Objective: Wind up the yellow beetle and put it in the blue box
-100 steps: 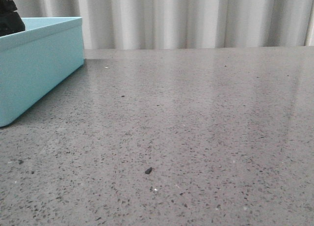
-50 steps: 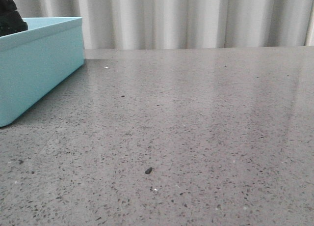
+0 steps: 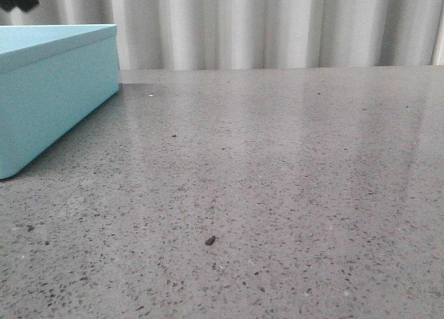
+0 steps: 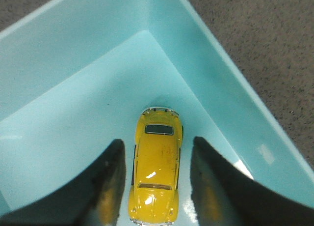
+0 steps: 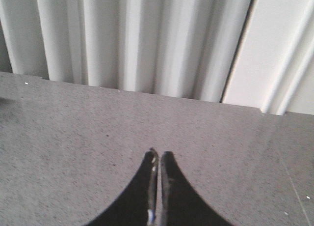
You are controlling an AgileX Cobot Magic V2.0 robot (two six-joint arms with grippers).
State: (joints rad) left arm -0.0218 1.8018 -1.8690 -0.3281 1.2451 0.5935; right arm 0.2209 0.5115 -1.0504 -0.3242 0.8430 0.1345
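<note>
Left gripper has lifted clear, jaws spread and empty; yellow beetle rests inside blue box. Right gripper closed, empty, at 6 o'clock. Storing looks complete.

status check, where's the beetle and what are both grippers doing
Left gripper open, raised above the yellow beetle, not touching. Beetle sits on the blue box floor near a corner. Right gripper shut, empty, over bare table. Nothing in the way.

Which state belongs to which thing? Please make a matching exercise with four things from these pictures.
Things:
1. yellow beetle
2. blue box
3. left gripper
4. right gripper

States:
A. shut, holding nothing
B. open, up above the toy
C. resting on the turquoise floor
D. standing on the grey table

Pairs: 1-C, 2-D, 3-B, 4-A
</note>
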